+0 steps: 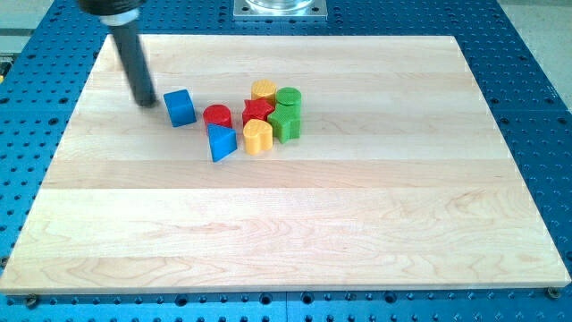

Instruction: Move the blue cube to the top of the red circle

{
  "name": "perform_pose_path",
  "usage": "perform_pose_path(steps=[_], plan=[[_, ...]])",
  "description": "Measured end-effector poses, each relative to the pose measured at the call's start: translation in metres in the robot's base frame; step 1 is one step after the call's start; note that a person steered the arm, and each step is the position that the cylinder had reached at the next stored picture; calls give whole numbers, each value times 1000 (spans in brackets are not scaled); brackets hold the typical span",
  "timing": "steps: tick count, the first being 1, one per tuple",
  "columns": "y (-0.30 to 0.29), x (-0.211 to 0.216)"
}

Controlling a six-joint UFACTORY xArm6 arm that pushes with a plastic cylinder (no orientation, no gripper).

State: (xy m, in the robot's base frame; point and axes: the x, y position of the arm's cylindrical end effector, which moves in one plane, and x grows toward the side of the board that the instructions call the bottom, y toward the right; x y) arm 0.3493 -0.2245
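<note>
Camera view: wooden board [295,224] on a blue perforated table [536,89]. My tip [144,102] rests on the board in the far-left part, just left of the blue cube [180,107], with a narrow gap between them; I cannot tell whether they touch. No gripper here, only the straight dark rod, so nothing to spread or pinch.

Blue cube: solid mid-blue, sits turned at an angle so a corner edge faces the near side, top face lighter than its sides. It stands left of the red circle [217,115], close but apart.

Red circle: short red cylinder. The blue triangle [222,142] lies just near of it, seemingly touching.

Cluster to the right, packed together: red star-like block [257,111], yellow cylinder [264,88] at the far side, yellow block [257,136] at the near side, two green blocks [287,114] at the right edge.
</note>
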Motion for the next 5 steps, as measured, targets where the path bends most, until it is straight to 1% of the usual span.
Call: perform_pose_path(steps=[1, 2, 3, 4, 5], plan=[[-1, 23], [58, 24], [93, 22], [100, 22], [65, 40]])
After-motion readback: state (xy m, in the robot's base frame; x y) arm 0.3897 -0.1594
